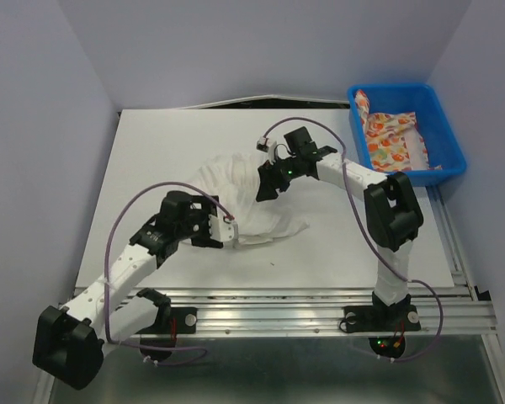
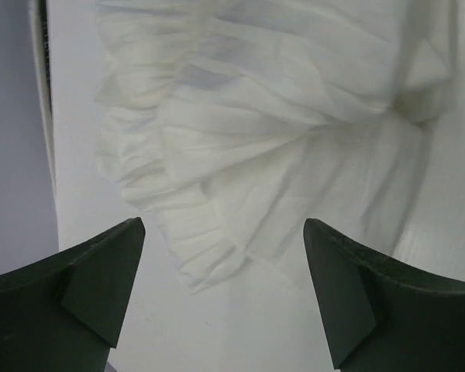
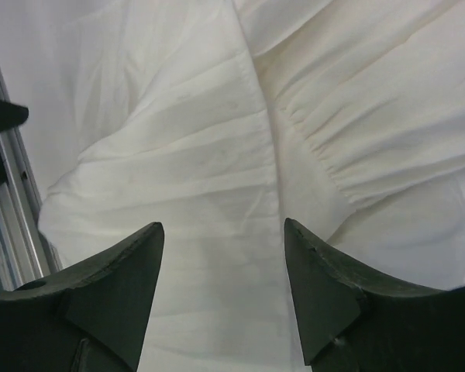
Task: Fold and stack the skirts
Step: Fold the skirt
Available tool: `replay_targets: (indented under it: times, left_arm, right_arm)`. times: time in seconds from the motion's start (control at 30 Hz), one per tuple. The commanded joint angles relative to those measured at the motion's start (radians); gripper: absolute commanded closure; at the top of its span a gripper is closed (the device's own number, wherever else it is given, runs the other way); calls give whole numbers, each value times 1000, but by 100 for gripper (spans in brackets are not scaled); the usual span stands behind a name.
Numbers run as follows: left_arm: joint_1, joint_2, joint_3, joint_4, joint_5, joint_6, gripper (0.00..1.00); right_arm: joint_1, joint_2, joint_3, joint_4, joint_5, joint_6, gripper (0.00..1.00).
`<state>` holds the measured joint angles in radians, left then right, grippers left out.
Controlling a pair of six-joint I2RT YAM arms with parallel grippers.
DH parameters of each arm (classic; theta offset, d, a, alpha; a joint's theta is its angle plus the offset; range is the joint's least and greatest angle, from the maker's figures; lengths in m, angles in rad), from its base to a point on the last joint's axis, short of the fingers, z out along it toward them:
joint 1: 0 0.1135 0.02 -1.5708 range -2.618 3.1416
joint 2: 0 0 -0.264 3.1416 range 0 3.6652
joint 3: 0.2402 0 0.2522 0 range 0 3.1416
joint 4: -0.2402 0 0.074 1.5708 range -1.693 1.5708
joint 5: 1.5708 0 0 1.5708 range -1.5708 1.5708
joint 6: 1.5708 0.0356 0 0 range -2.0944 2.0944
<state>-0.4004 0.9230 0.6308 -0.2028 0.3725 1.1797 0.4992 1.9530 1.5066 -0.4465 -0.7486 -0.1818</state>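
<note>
The white skirt (image 1: 236,189) lies crumpled in the middle of the white table, its ruffled tiers showing. My left gripper (image 1: 227,230) stands at its near left edge. In the left wrist view the gripper (image 2: 223,232) is open, and the white skirt's hem (image 2: 217,256) reaches between the fingertips. My right gripper (image 1: 265,183) is over the skirt's far right side. Seen from the right wrist, that gripper (image 3: 223,229) is open above flat white skirt cloth (image 3: 178,139). The printed skirt (image 1: 391,139) lies in the blue bin.
The blue plastic bin (image 1: 450,143) stands at the table's back right corner. An aluminium rail (image 1: 320,303) runs along the near edge by the arm bases. Grey walls close in the left, back and right sides.
</note>
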Motion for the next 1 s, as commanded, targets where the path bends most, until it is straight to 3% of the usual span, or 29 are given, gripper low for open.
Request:
replay_targets:
  times: [0.0, 0.13, 0.33, 0.5, 0.77, 0.83, 0.87, 0.93, 0.97]
  left_arm:
    - [-147, -38, -170, 175, -148, 172, 2]
    - [-263, -47, -273, 310, -262, 204, 2]
    - [-400, -10, -356, 445, -319, 207, 2]
    - [-446, 123, -390, 561, -340, 233, 2]
    - [-494, 341, -321, 658, -362, 155, 2]
    - [-497, 370, -293, 651, -394, 127, 12]
    - [-497, 376, -286, 640, -392, 104, 25]
    - [-497, 372, -269, 605, -385, 83, 40]
    - [-497, 350, -264, 589, -379, 63, 57]
  right_arm:
    - [42, 78, 58, 152, -52, 79, 32]
    - [53, 153, 61, 186, -41, 107, 32]
    - [53, 233, 18, 173, 45, 81, 33]
    - [53, 230, -2, 166, 58, 90, 33]
    - [53, 241, -5, 144, 63, 107, 37]
    - [53, 238, -26, 146, 64, 111, 37]
    - [62, 231, -35, 149, 64, 111, 37]
    - [62, 224, -55, 155, 66, 114, 37]
    - [62, 212, -74, 155, 66, 114, 38]
